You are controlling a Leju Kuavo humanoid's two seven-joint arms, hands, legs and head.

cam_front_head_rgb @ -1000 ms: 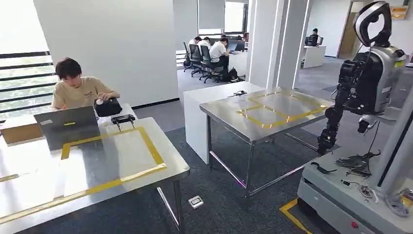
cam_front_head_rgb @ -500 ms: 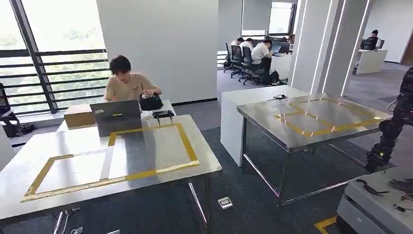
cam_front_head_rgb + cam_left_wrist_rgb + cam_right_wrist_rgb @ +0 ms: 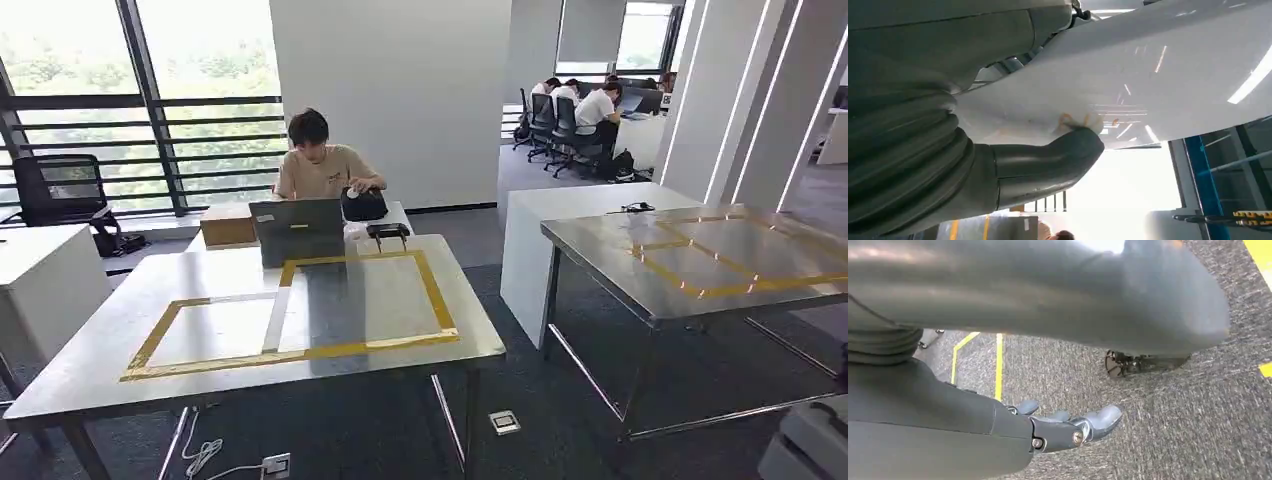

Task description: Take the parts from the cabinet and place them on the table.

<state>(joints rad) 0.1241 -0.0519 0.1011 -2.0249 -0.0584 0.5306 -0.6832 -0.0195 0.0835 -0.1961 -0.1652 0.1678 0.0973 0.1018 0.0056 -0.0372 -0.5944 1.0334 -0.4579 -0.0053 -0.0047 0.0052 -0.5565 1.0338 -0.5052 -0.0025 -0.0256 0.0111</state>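
Note:
My left hand (image 3: pixel 1013 165) comes in close in the left wrist view, its thumb (image 3: pixel 1068 147) pressed against a large glossy white part (image 3: pixel 1158 70) that hides the other fingers. The right hand (image 3: pixel 1063 427) hangs over grey carpet, fingers stretched out with nothing in them. In the head view a steel table (image 3: pixel 100 340) marked with yellow tape rectangles (image 3: pixel 300 350) stands straight ahead.
A person (image 3: pixel 320 165) sits at the table's far side behind a laptop (image 3: pixel 297 230), with a black bag (image 3: pixel 364 205) beside it. A second taped steel table (image 3: pixel 600 250) stands right, with a white counter (image 3: pixel 570 215) behind it and a white desk (image 3: pixel 45 280) left. Floor sockets (image 3: pixel 504 422) lie below.
The whole head view has shifted: the camera turned left, so both tables slid to the right and the other robot at the right edge mostly left the picture.

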